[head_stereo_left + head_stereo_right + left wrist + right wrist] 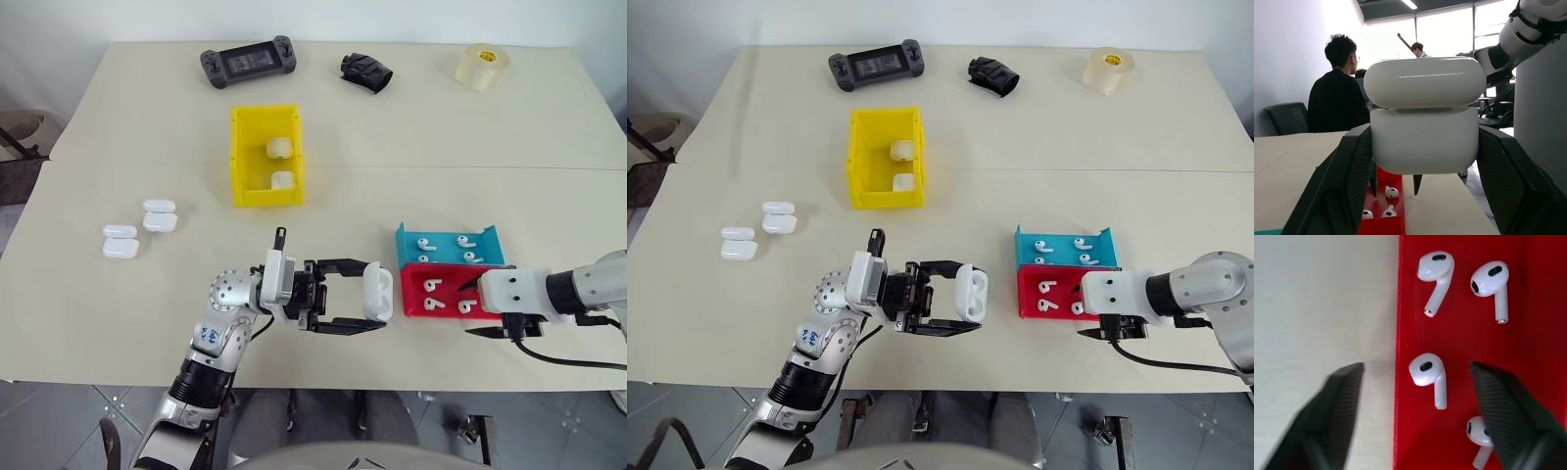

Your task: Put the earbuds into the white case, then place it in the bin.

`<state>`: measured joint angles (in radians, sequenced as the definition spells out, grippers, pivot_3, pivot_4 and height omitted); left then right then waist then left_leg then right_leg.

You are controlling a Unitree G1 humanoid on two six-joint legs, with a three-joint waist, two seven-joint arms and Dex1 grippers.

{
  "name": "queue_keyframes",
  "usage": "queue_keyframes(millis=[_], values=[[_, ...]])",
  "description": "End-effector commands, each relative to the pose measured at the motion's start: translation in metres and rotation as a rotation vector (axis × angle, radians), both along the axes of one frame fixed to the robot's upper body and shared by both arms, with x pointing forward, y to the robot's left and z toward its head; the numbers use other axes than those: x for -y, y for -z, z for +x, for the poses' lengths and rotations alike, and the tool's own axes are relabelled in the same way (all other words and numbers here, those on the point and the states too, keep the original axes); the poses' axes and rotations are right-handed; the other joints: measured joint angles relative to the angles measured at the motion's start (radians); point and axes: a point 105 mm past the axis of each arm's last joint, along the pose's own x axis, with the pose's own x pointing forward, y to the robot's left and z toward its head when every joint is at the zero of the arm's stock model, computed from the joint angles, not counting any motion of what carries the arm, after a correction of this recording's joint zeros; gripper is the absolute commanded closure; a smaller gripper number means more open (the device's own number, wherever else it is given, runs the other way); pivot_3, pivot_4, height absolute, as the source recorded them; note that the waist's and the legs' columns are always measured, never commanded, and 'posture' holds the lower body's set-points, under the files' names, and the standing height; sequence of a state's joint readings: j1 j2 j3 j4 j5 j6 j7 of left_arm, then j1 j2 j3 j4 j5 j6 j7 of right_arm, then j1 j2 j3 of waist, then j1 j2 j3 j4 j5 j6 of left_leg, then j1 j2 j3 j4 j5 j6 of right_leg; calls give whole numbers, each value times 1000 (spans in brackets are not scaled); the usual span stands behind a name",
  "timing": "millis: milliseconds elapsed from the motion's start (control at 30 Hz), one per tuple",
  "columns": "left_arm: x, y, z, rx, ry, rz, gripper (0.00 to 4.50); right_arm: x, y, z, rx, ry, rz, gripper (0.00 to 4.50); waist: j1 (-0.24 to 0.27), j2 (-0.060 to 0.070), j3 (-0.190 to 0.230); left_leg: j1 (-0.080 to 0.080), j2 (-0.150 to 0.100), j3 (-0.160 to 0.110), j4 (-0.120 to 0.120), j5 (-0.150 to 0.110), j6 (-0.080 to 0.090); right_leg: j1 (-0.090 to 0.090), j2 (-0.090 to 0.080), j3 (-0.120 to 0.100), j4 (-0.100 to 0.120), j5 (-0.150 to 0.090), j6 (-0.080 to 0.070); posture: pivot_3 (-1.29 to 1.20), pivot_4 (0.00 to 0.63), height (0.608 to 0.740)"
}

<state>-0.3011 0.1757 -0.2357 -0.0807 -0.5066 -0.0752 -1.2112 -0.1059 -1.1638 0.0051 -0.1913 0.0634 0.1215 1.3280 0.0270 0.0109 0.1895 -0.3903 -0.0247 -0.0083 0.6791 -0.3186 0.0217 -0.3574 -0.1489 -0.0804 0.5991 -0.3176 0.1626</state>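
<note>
While left fingers (377, 293) clamp the white case (378, 292), right fingers (1344, 401), apart, straddle 1 earbud (1427, 372).

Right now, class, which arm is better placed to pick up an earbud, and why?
The right. Its open gripper hangs over the red tray, fingers either side of an earbud. The left gripper is occupied, shut on the case.

Beige table (118, 117): yellow bin (266, 155), red tray (437, 292), blue tray (449, 245), spare white cases (139, 227), game controller (248, 63), tape roll (482, 67).
</note>
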Motion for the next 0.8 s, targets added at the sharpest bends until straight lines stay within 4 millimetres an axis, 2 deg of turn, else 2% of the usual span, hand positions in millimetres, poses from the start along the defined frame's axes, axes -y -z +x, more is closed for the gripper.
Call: queue_keyframes(millis=[33, 367, 467, 533, 800], values=[[0, -9, -7, 30, 5, -26, 1718, 3, -5, 2, 18, -26, -36, 1607, -1, 0, 0, 0, 0, 0, 0, 0, 0, 0, 0, 0, 0, 0, 0, 0, 150, 740], [0, -10, -9, 21, -5, -28, 1718, 3, -3, 7, 23, -55, -52, 1607, -1, 0, 0, 0, 0, 0, 0, 0, 0, 0, 0, 0, 0, 0, 0, 0, 150, 740], [0, -10, -8, 22, -10, -29, 1718, 2, -2, 7, 20, -61, -51, 2157, -1, 0, 0, 0, 0, 0, 0, 0, 0, 0, 0, 0, 0, 0, 0, 0, 150, 740], [0, -10, -8, 22, -14, -28, 1718, 1, -1, 7, 21, -65, -51, 2784, -1, 0, 0, 0, 0, 0, 0, 0, 0, 0, 0, 0, 0, 0, 0, 0, 150, 740], [-1, -12, -6, 28, -23, -27, 1718, -1, -1, 9, 33, -79, -52, 2784, -2, 0, 0, 0, 0, 0, 1, 0, 0, 0, 0, 0, 0, 0, 0, 0, 150, 740]])
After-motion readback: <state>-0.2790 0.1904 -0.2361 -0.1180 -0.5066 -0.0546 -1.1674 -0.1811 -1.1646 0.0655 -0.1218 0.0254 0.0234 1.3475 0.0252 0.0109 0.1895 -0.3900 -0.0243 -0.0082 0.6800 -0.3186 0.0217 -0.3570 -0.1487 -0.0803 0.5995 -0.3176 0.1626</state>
